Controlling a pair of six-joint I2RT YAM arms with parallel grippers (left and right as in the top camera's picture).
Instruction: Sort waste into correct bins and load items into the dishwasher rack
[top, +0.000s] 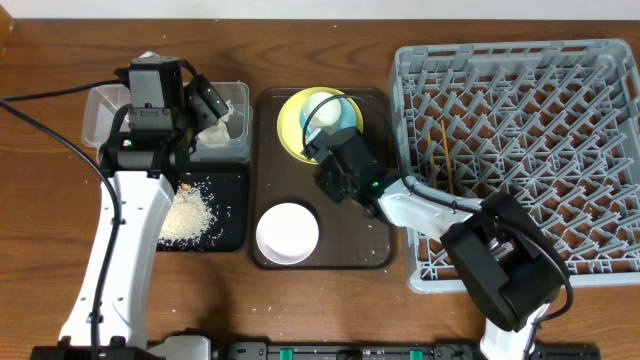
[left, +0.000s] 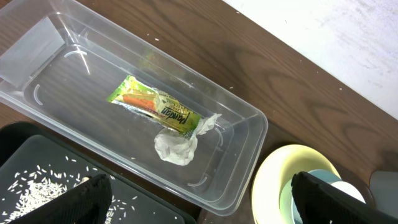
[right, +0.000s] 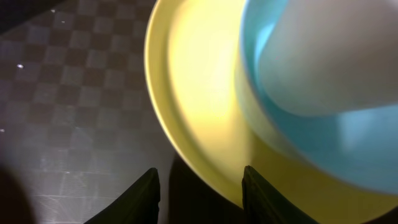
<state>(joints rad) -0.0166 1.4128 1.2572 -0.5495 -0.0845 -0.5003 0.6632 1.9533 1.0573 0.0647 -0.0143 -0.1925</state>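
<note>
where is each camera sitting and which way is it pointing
Overhead: fixed above the table, looking straight down at dishwasher rack, brown tray, left arm and right arm.
Left wrist: on the left arm, looking down into the clear tub with wrapper and tissue; own open fingertips at bottom corners.
Right wrist: on the right arm, close over yellow plate and blue bowl; own fingertips at bottom.
Shared: both wrist views show the plate and bowl.

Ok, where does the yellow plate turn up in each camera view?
Overhead: the yellow plate lies at the top end of the brown tray, near frame centre.
Left wrist: lower right corner, just past the end of the clear tub.
Right wrist: close up, filling the middle of the frame.
Shared landmark: the light blue bowl sitting on the plate.
</note>
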